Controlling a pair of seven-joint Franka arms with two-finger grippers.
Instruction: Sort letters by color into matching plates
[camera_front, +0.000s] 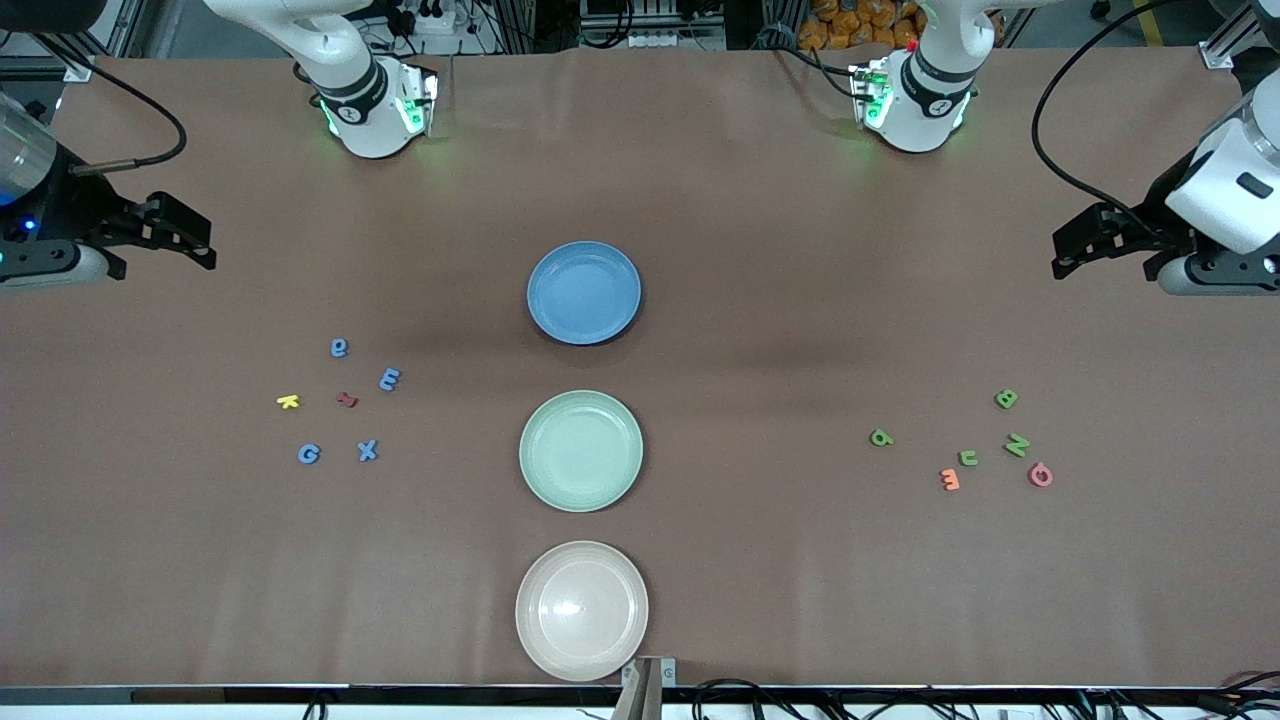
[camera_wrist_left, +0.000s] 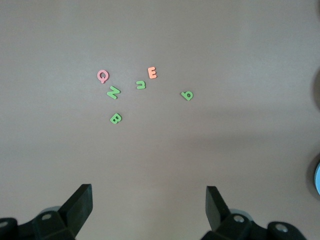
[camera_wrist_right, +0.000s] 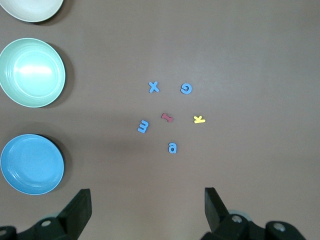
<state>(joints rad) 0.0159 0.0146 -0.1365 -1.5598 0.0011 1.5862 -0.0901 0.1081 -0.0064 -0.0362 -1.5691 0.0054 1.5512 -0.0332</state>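
A blue plate (camera_front: 584, 292) and a mint green plate (camera_front: 581, 450) sit mid-table. Four blue letters (camera_front: 339, 347) lie toward the right arm's end, with a yellow letter (camera_front: 288, 401) and a dark red letter (camera_front: 347, 399) among them; they also show in the right wrist view (camera_wrist_right: 172, 148). Four green letters (camera_front: 1006, 399), an orange letter (camera_front: 950, 479) and a pink letter (camera_front: 1040, 474) lie toward the left arm's end, also in the left wrist view (camera_wrist_left: 115, 118). My right gripper (camera_front: 200, 240) (camera_wrist_right: 147, 202) and left gripper (camera_front: 1060, 255) (camera_wrist_left: 149, 200) hang open and empty, above bare table at their own ends.
A cream-beige plate (camera_front: 581, 610) sits nearest the front camera, in line with the other two plates. The arms' bases (camera_front: 375, 110) stand along the table's back edge. Brown table (camera_front: 780, 330) lies bare between the plates and each letter cluster.
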